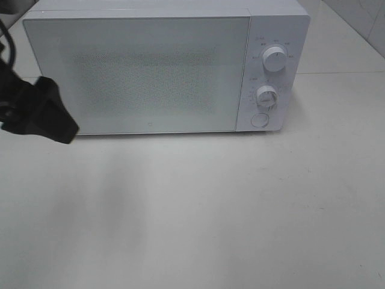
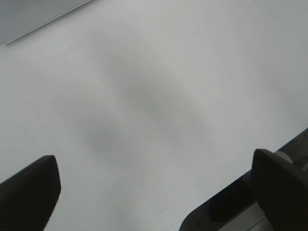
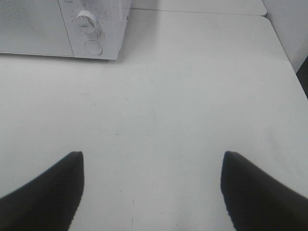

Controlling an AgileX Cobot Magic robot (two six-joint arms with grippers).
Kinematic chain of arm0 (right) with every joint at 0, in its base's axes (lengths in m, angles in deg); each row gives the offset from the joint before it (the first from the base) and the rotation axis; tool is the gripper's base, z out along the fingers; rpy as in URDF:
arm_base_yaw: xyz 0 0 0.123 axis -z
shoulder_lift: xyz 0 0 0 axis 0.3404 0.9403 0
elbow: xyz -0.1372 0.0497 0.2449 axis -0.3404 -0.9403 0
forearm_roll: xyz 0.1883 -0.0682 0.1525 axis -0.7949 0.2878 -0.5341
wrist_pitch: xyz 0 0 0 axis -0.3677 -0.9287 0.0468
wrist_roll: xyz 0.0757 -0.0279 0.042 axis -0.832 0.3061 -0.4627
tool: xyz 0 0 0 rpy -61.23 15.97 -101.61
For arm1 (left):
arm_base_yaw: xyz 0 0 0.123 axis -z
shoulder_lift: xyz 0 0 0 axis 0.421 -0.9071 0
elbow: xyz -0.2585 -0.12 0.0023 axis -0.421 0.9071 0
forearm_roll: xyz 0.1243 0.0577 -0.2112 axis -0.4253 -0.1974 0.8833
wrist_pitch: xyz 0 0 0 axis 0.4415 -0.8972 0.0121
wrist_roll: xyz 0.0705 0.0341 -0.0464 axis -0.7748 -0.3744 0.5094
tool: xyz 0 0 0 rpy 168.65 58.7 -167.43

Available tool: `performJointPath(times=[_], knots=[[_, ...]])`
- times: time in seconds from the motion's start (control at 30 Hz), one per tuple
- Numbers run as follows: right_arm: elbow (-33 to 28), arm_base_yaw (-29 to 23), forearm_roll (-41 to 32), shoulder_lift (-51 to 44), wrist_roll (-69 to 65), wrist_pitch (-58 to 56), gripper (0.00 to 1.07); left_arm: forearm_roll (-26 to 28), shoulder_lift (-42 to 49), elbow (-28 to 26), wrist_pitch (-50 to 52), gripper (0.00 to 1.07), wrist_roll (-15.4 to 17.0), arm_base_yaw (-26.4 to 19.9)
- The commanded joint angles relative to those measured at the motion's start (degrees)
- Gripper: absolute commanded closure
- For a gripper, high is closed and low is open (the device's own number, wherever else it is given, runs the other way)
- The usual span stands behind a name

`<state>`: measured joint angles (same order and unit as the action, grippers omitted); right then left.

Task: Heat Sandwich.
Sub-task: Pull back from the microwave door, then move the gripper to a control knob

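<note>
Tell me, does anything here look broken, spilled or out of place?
Nothing stands out. The microwave sits square on the table with its door shut and both knobs in place; no spill or damage shows. The only oddity: no sandwich appears in any view.

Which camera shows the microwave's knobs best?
The exterior high view: the upper knob and lower knob both face the camera. The right wrist view catches only the lower knob, far off; the left wrist view shows neither.

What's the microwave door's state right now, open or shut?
Shut: the microwave door lies flush with the control panel in the exterior high view, no gap showing.
</note>
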<state>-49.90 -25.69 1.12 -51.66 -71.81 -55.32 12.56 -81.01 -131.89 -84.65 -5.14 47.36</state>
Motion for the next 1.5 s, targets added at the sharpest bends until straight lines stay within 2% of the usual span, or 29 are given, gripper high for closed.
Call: performJointPath(times=[0.03,0.13,0.17,0.2,0.27,0.3,0.4,0.47,0.6,1.0,1.1,1.17,1.5], knots=[[0.06,0.29,0.40,-1.38,-0.52,0.46,0.31,-0.57,2.35,0.34,-2.52,0.03,1.55,-4.01],[0.06,0.29,0.40,-1.38,-0.46,0.46,0.31,-2.01,5.33,1.55,-4.18,0.03,3.61,-9.11],[0.06,0.29,0.40,-1.38,-0.46,0.46,0.31,-2.01,5.33,1.55,-4.18,0.03,3.61,-9.11],[0.06,0.29,0.40,-1.38,-0.46,0.46,0.31,-3.09,7.96,3.04,-4.64,0.03,5.16,-12.43],[0.06,0.29,0.40,-1.38,-0.46,0.46,0.31,-4.47,10.60,4.87,-4.93,0.03,6.53,-15.13],[0.06,0.29,0.40,-1.38,-0.46,0.46,0.31,-6.07,13.41,6.93,-4.98,0.03,8.19,-17.48],[0.06,0.29,0.40,-1.38,-0.46,0.46,0.31,-7.45,16.44,8.77,-4.98,0.03,9.80,-19.71],[0.06,0.29,0.40,-1.38,-0.52,0.46,0.31,-8.82,21.60,11.17,-5.04,0.03,11.17,-21.83],[0.06,0.29,0.40,-1.38,-0.52,0.46,0.31,-9.85,26.64,13.46,-5.21,0.03,12.09,-22.29],[0.06,0.29,0.34,-1.38,-0.40,0.46,0.31,-10.94,48.64,21.89,-8.02,0.03,12.15,-22.29],[0.06,0.29,0.34,-1.38,-0.40,0.46,0.31,-10.94,50.71,23.95,-8.37,0.03,12.15,-22.29],[0.06,0.29,0.34,-1.38,-0.40,0.46,0.31,-10.94,53.23,28.19,-8.37,0.03,12.15,-22.29],[0.06,0.29,0.34,-1.38,-0.40,0.46,0.31,-10.94,57.70,29.11,-6.07,0.03,12.09,-22.29]])
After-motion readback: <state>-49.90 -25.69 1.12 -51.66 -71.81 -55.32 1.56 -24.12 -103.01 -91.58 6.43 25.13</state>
